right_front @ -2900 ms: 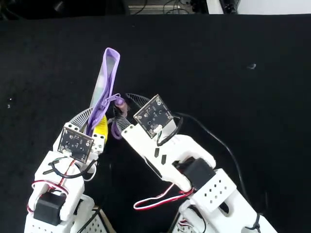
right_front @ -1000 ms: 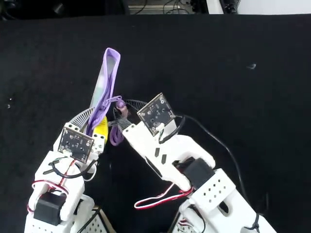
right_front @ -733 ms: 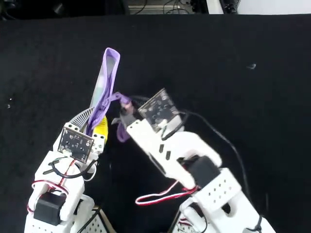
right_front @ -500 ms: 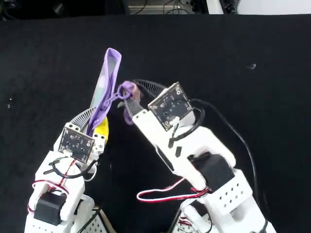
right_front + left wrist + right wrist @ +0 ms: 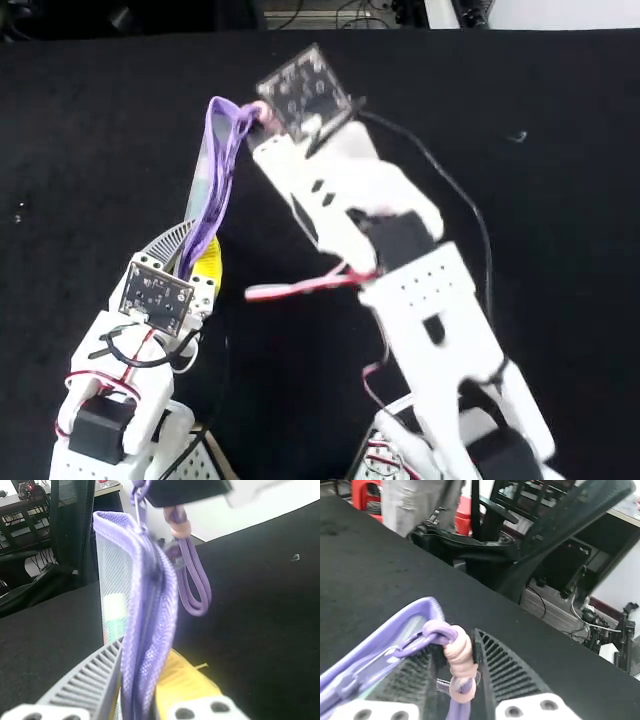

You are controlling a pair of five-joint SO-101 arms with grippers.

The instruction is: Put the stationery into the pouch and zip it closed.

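Purple mesh pouch (image 5: 213, 170), soft and light, stands edge-up over the desk's (image 5: 560, 200) left half, its near end pinched in the left gripper (image 5: 200, 250). The right gripper (image 5: 256, 122) clamps its corded pull (image 5: 192, 587), likely the best hold.

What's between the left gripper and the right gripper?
The purple pouch, seen in the high view: left gripper clamps its near end, right gripper pinches the zipper pull at its far end.
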